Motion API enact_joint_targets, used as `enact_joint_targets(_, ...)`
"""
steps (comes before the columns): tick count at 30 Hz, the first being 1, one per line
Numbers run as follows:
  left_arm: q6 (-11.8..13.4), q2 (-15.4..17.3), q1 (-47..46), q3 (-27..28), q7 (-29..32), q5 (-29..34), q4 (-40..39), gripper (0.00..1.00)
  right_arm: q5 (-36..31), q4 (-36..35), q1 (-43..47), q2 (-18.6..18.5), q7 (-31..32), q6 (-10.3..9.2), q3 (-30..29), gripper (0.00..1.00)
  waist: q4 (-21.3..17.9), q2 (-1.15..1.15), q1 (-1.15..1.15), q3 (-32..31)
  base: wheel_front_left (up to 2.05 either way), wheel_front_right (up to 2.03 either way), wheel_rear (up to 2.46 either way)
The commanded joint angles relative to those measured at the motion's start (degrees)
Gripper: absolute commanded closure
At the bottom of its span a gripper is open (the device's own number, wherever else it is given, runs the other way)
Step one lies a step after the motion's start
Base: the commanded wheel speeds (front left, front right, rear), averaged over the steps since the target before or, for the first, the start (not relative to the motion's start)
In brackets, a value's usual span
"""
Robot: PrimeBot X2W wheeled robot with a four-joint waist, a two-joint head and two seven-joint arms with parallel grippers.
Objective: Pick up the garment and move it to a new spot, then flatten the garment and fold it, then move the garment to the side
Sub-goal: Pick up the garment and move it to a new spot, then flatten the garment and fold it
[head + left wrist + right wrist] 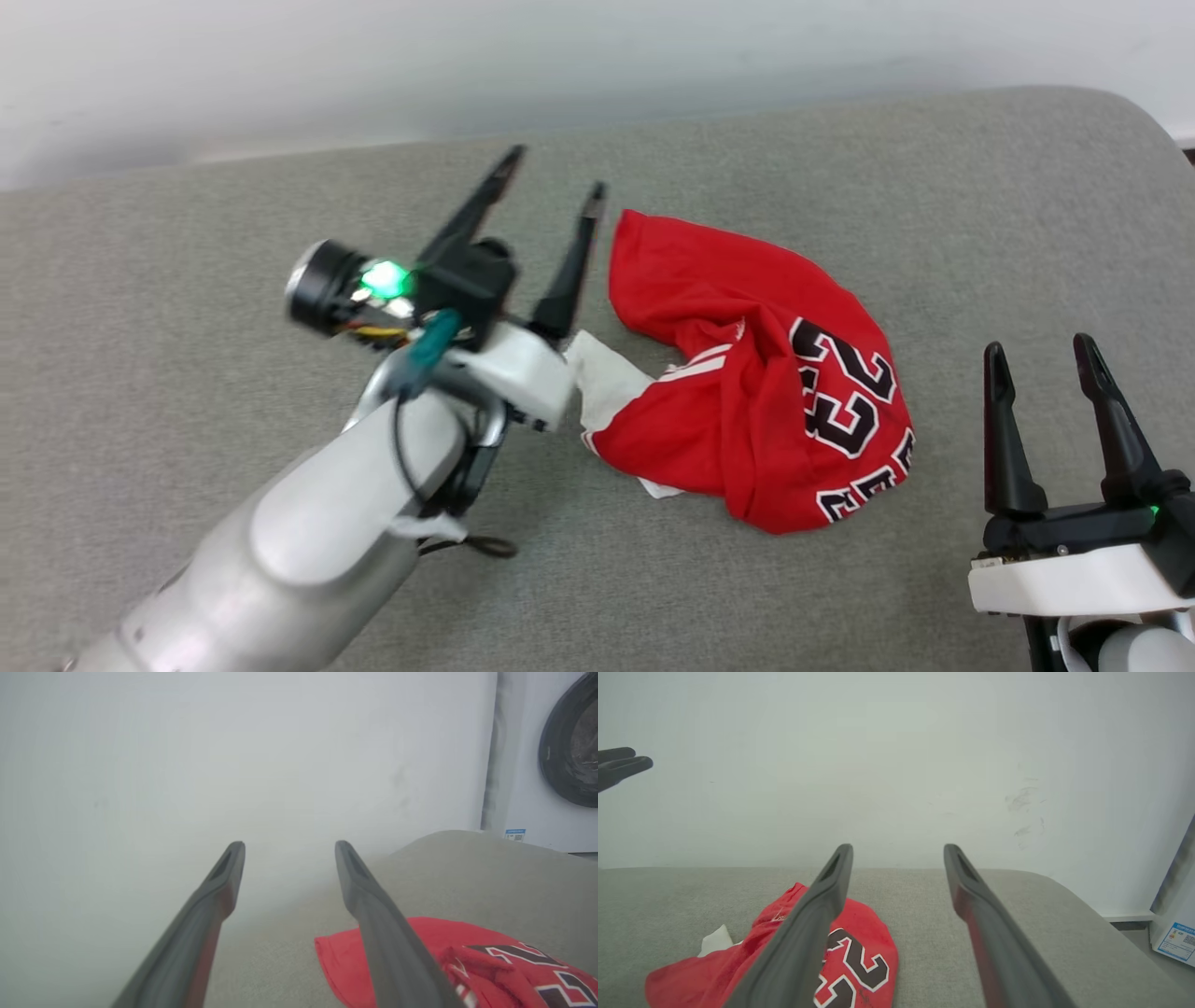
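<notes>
In the head view, the garment [747, 373] lies crumpled near the middle of the grey cushion [187, 280], its black "23" on the side nearer the right edge and a white sleeve poking out on the left. The left end effector [555, 173] is just beside the garment's left edge, fingers spread wide and empty, tips toward the cushion's far edge. The right end effector [1038, 347] is near the front right corner, apart from the garment, fingers also wide apart and holding nothing.

In the left wrist view, the left end effector [287, 847] gapes open and points at the wall beyond the cushion [467, 872]. The garment [420, 942] lies below and to the right of its right finger.

In the right wrist view, the open right end effector [896, 848] has its left finger crossing in front of the garment [864, 914], which lies on the cushion [1064, 905] to the lower left.
</notes>
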Motion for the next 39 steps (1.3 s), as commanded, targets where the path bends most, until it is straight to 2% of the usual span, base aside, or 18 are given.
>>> enact_joint_targets(1,2.3,0.7,2.9,3.1,-0.4,1.8,-2.9,0.00,-0.2,-0.1,1.0,0.1,-0.1,-0.02,-0.1,0.00,1.0,0.00,0.00,-0.8,0.00,0.00,0.00)
enact_joint_targets(4,5.1,2.1,9.2,8.0,-0.3,4.1,-7.1,0.00,-0.3,0.0,1.2,0.1,-0.1,-0.02,0.0,0.00,1.8,0.00,0.00,-1.7,0.00,0.00,0.00)
enact_joint_targets(8,7.1,3.1,17.4,13.7,-0.3,7.5,-11.7,0.00,-0.1,0.3,2.0,0.1,-0.1,-0.02,0.1,0.00,2.8,0.00,0.00,-3.1,0.00,0.00,0.00)
enact_joint_targets(10,7.7,3.1,21.6,16.6,-0.3,8.8,-13.3,0.00,0.0,0.4,2.3,0.1,-0.1,-0.02,0.1,0.00,3.2,0.00,0.00,-3.7,0.00,0.00,0.00)
enact_joint_targets(14,7.2,2.2,28.8,21.6,-0.3,11.3,-15.1,0.00,0.2,0.5,3.3,0.1,-0.1,-0.02,0.0,0.00,4.0,0.00,0.00,-4.8,0.00,0.00,0.00)
enact_joint_targets(24,3.1,-4.0,41.5,32.8,-0.3,16.2,-15.8,0.00,0.6,1.2,4.8,0.1,-0.1,-0.02,0.6,0.00,4.5,0.00,0.00,-6.8,0.00,0.00,0.00)
enact_joint_targets(34,-5.0,-11.4,48.2,40.2,-0.3,21.4,-15.0,0.00,2.0,3.2,6.4,0.1,-0.1,-0.02,1.1,0.00,4.0,0.00,0.00,-7.9,0.00,0.00,0.00)
enact_joint_targets(39,-7.4,-13.6,49.6,42.7,-0.3,23.4,-14.4,0.00,2.1,3.8,7.0,0.1,-0.1,-0.02,1.2,0.00,3.9,0.00,0.00,-8.3,0.00,0.00,0.00)
